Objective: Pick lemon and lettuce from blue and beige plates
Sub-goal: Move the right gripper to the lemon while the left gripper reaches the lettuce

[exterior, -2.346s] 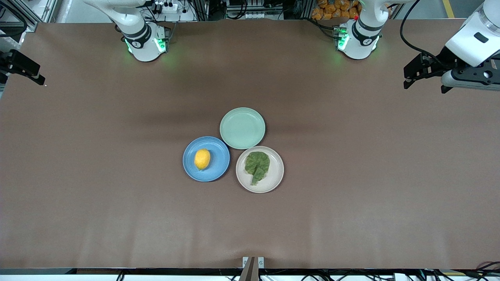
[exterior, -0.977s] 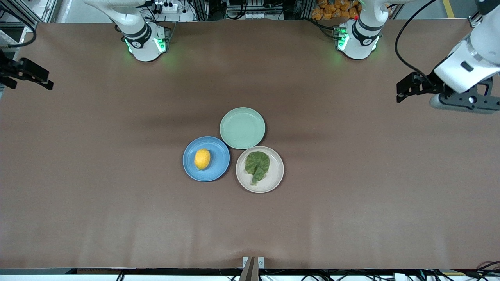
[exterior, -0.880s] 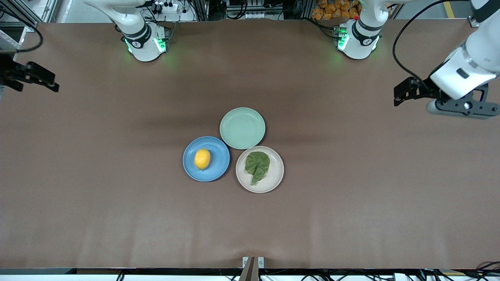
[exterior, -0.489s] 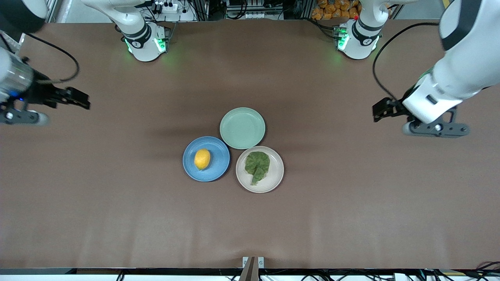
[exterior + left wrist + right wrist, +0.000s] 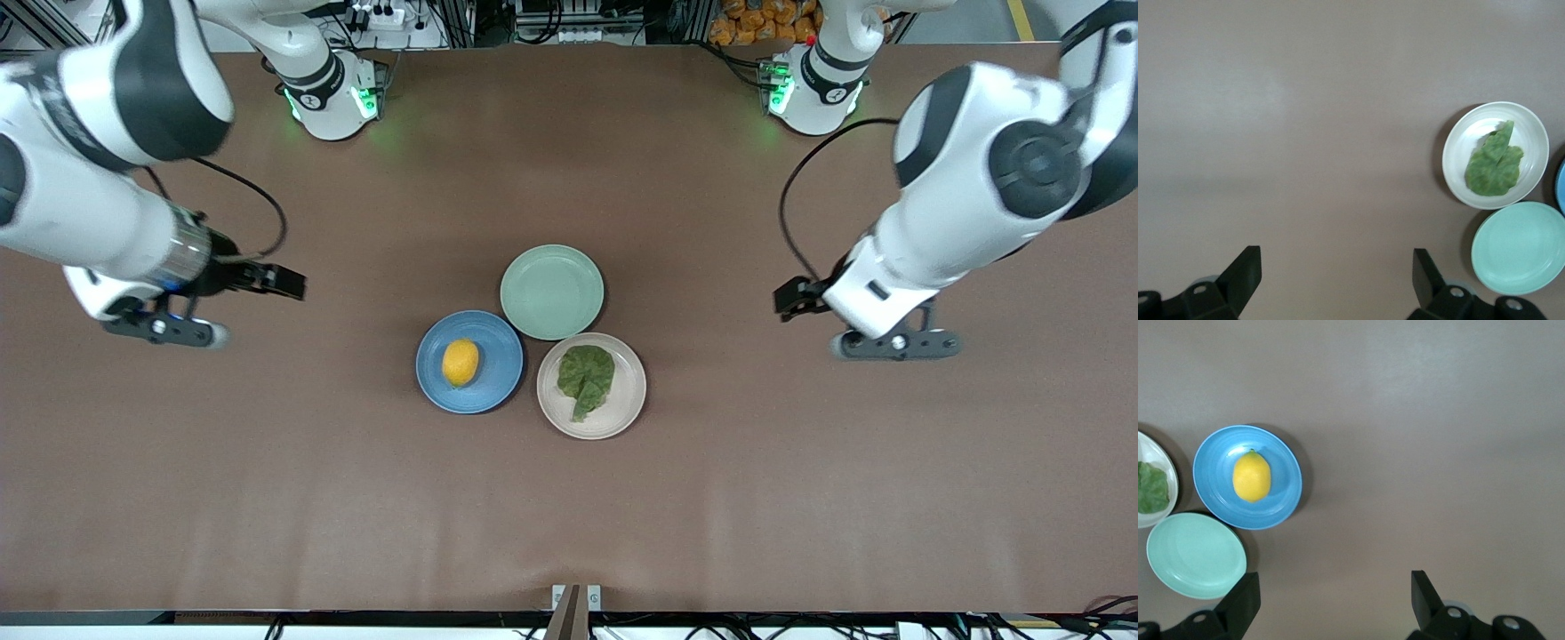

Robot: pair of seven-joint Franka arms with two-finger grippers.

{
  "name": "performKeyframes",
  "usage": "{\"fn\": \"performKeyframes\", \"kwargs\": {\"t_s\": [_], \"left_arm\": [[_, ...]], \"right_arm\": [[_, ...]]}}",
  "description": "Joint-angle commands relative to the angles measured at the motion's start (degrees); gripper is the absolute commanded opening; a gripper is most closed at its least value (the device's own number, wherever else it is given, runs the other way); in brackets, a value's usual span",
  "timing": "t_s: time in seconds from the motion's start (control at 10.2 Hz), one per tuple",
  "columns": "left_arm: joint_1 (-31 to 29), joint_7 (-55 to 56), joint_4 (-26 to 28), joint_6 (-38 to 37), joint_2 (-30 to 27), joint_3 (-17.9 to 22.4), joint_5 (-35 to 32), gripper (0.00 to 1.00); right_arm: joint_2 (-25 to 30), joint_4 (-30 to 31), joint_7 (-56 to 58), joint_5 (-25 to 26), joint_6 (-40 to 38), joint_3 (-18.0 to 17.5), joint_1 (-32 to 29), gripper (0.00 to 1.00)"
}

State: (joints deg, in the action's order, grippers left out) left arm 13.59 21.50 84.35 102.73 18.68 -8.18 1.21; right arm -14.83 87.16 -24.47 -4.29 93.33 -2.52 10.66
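Observation:
The yellow lemon (image 5: 460,362) lies on the blue plate (image 5: 500,366). The dark green lettuce (image 5: 586,377) lies on the beige plate (image 5: 624,402) beside it. My right gripper (image 5: 289,284) is open and empty over bare table, toward the right arm's end from the blue plate. My left gripper (image 5: 788,299) is open and empty over bare table, toward the left arm's end from the beige plate. The right wrist view shows the right gripper (image 5: 1335,579), the lemon (image 5: 1251,476) and the blue plate (image 5: 1213,477). The left wrist view shows the left gripper (image 5: 1336,255), the lettuce (image 5: 1493,167) and the beige plate (image 5: 1459,150).
An empty mint-green plate (image 5: 551,292) touches both plates and lies farther from the front camera. It also shows in the left wrist view (image 5: 1519,248) and the right wrist view (image 5: 1197,555). Brown table (image 5: 569,498) surrounds the plates.
Both arms have swung in from the table's ends toward the plates in the middle. The lemon, lettuce and plates have not moved.

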Motion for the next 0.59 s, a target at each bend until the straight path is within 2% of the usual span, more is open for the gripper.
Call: {"fn": "performKeyframes", "kwargs": {"t_s": [0.0,0.29,0.49], "left_arm": [[2.8,3.8,-1.6,4.2,4.6,0.2,-0.9,1.00],[7.3,8.3,-1.6,12.3,10.1,0.7,-2.0,1.00],[9.7,14.3,-1.8,17.3,13.6,0.7,-5.6,1.00]], "right_arm": [[-4.8,-0.5,-7.5,-0.8,4.4,-0.2,3.3,1.00],[-9.9,0.0,-14.8,-0.7,12.3,-1.1,6.2,1.00],[-11.8,3.5,-15.3,-0.7,20.1,-1.4,7.3,1.00]]}}
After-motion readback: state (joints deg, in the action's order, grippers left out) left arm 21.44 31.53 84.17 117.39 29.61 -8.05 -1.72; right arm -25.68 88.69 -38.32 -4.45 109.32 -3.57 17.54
